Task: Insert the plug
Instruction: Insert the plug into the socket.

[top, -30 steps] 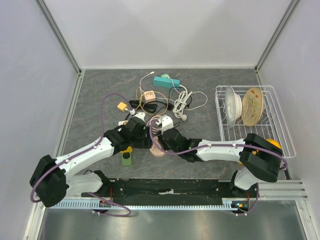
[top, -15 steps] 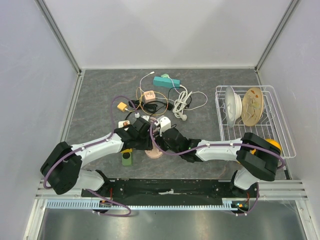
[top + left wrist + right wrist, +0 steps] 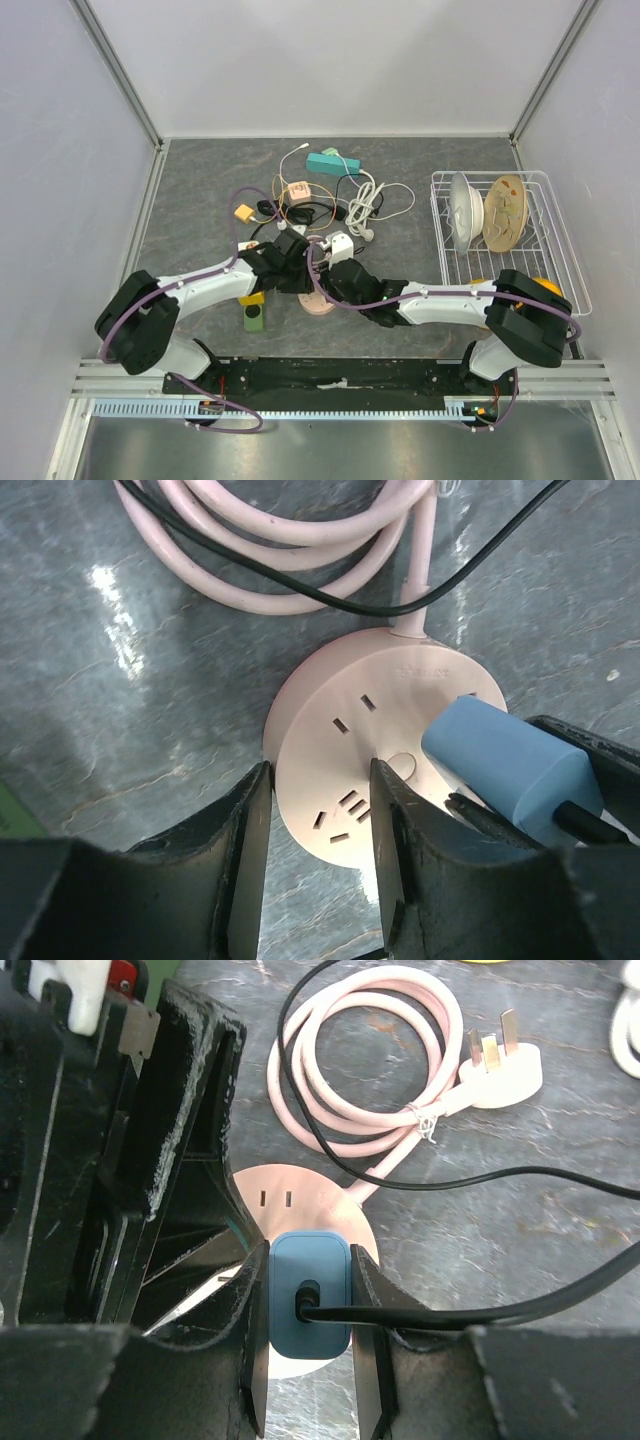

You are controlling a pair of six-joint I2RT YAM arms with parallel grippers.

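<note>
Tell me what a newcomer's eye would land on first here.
The blue plug, pinched in the right hand, is poised over the round pink socket hub at centre. The left hand straddles the hub's rim, and behind lies a tangle of cables, with a wire dish rack at right.

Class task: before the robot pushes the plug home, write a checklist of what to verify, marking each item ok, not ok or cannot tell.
1. Right end effector clamped on blue plug: ok.
2. Plug above pink socket face: ok.
3. Plug lined up with slots: cannot tell, its underside is hidden.
4. Left end effector bracing socket: cannot tell; fingers apart over it.
5. Loose black cable off socket face: ok.
</note>
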